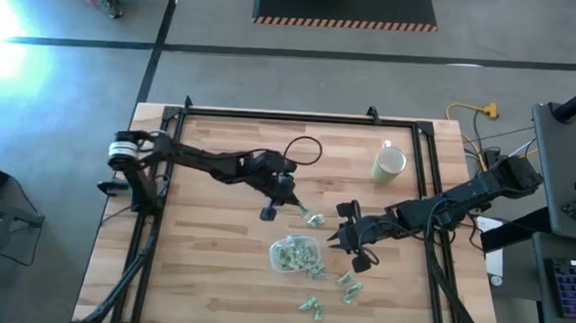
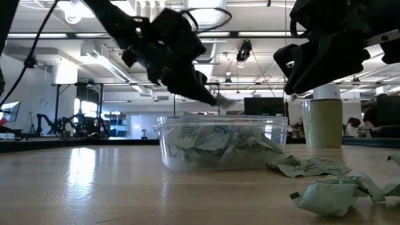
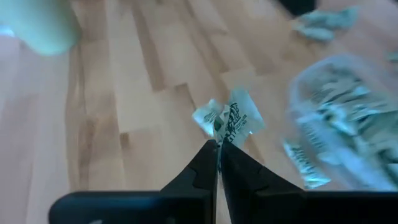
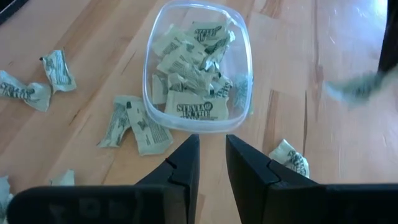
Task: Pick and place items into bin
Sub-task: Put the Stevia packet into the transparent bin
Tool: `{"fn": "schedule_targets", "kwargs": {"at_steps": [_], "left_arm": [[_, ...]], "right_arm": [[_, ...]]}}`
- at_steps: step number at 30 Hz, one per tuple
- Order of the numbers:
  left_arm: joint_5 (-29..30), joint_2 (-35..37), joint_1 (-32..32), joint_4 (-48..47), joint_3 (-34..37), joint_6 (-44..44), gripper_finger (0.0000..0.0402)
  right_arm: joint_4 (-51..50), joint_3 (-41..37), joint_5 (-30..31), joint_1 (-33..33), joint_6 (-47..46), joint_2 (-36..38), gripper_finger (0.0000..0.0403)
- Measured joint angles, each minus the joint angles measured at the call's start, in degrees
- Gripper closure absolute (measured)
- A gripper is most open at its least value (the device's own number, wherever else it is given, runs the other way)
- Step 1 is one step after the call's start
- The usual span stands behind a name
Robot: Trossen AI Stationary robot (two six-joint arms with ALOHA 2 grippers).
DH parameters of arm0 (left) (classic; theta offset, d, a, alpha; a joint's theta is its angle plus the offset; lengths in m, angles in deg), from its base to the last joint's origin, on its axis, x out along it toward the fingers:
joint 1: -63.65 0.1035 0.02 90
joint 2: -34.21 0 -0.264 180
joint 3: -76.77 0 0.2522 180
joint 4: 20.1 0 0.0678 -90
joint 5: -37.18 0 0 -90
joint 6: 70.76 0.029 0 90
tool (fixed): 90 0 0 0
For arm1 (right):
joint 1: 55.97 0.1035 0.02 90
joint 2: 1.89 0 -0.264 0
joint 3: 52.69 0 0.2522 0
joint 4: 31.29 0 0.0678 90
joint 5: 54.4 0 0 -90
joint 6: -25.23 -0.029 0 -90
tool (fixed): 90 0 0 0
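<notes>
- The left tool (image 1: pixel 288 193) is seen above the middle of the desk (image 1: pixel 211 267), just up and left of the bin (image 1: pixel 295 254). In the left wrist view its fingers are pinched tight on 1 crinkly pale-green packet (image 3: pixel 227 119), which is held clear of the wood.
- In the low view that left tool (image 2: pixel 209 95) is hung over the bin's far rim with the packet at its tip.
- The bin (image 4: pixel 198 67) is parked on the desk toward the near edge, roughly centre, and is already loaded with a heap of packets.
- The right tool (image 1: pixel 350 235) is found just right of the bin, raised off the desk. Its fingers (image 4: pixel 184 165) are set narrowly apart with nothing between them.
- Loose packets (image 1: pixel 345 285) are scattered on the desk right of and below the bin, a few touching its wall; 1 more (image 1: pixel 312 219) is lying between the 2 tools.
- A cream mug (image 1: pixel 389 164) is stood upright near the far right of the desk, well apart from the bin.
</notes>
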Motion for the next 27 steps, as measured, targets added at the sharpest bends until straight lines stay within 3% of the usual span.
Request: {"fn": "schedule_targets", "kwargs": {"at_steps": [8,17,27], "left_arm": [[0.16,5.47,-6.02,2.66,4.25,0.14,0.0401],[-0.24,4.48,-12.15,2.57,4.34,0.16,0.0401],[-6.33,4.48,-14.77,2.2,5.37,-2.13,0.0402]], "right_arm": [[0.06,-0.9,0.13,0.0,-0.01,0.0,0.0335],[0.14,-2.13,0.36,0.0,-0.44,0.0,0.0335],[0.14,-2.58,0.59,-0.02,-1.09,0.02,0.0335]]}}
